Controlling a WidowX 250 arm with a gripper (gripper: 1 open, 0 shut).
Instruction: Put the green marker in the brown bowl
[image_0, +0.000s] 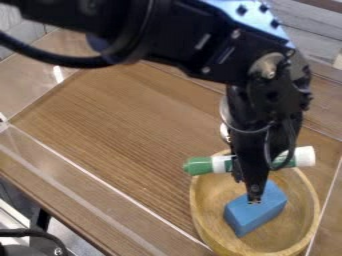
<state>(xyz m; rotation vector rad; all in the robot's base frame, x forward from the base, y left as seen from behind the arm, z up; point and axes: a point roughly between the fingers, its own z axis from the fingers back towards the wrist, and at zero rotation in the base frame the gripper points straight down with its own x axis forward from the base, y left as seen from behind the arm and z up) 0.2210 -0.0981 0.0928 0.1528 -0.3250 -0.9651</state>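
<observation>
Tan wood forms the brown bowl (203, 205) at the worktop's near right corner; inside lies one blue block (255, 212). Directly above it your gripper (251, 163) hangs, pointing steeply down, fingers clamped across the middle of the green marker (209, 161). Note the marker's long axis: roughly level, crosswise to the fingers, green cap left, pale end right, lying over the bowl's far rim. Count one marker, one bowl, one block, one arm. Beyond stretches the bare wooden table (120, 110).
</observation>
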